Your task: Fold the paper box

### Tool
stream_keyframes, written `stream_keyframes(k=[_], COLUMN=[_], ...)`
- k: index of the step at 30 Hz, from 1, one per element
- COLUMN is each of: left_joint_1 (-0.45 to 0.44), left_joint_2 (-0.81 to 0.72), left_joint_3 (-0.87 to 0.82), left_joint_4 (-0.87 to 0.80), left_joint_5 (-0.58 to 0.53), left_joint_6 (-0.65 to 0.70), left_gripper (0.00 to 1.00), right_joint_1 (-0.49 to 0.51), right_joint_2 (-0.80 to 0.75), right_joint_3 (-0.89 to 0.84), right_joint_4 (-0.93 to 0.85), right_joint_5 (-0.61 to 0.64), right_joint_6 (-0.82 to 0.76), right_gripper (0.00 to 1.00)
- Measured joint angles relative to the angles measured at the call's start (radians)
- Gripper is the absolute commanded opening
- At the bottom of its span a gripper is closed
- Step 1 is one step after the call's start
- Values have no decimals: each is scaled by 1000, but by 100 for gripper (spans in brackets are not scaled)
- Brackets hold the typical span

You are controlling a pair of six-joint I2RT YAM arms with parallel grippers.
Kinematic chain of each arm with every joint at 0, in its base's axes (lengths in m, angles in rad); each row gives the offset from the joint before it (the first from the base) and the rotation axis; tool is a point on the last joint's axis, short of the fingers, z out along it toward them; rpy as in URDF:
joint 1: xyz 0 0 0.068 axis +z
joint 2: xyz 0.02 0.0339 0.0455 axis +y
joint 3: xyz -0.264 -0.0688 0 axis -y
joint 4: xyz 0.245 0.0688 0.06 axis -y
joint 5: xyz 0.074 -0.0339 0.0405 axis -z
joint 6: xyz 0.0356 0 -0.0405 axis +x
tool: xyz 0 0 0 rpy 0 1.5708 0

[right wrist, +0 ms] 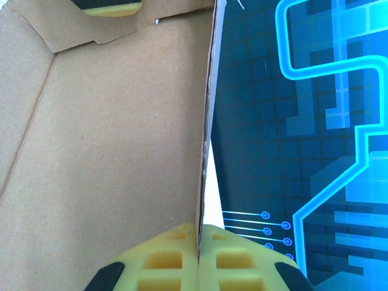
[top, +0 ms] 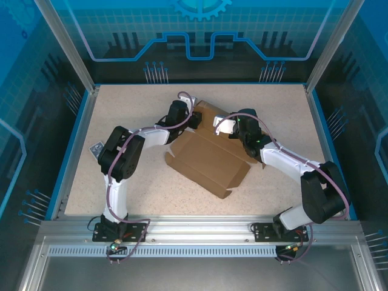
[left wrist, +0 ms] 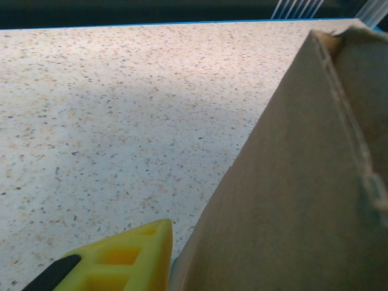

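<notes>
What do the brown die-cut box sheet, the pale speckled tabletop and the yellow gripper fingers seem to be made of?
Brown box sheet: corrugated cardboard, matte; its cut edge shows layers. Pale speckled tabletop: probably stone-look laminate or composite, smooth. Yellow fingers: likely moulded plastic, given the ribbed pockets.

The top camera is looking down from above and behind the two arm bases (top: 118,229). It is sitting far enough back to be taking in the whole speckled desk (top: 121,109), with the paper box (top: 206,160) near the middle. The left wrist camera is sitting low and close, facing across the desk toward its far blue edge, with its own yellow finger (left wrist: 130,257) showing at the bottom. The right wrist camera is looking (very near) along a cardboard panel's edge, past the right end effector (right wrist: 199,233), toward the blue patterned enclosure wall (right wrist: 303,121). All three are sharing the box.
</notes>
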Motion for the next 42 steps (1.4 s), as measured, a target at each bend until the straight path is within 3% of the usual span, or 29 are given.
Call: stream_keyframes(k=[13,19,23,31,42], left_joint_1=[-77,-102,-104,-82,-47], left_joint_2=[10,23,23,21,-7], left_joint_3=[51,52,35,-29,-120], left_joint_4=[-68,-60,-18,92,124], left_joint_5=[-274,-346,-351,-280,-200], left_joint_6=[-44,-43,-24,6,0], left_gripper=[20,19,21,35,49], right_joint_1=[13,14,14,18,19], right_joint_2=[0,0,0,0,3], right_joint_3=[-13,-21,-21,-21,-21], right_joint_4=[23,30,35,31,27], right_joint_5=[7,10,16,29,30], right_joint_6=[30,48,55,64,71], right_gripper=[3,3,3,3,3])
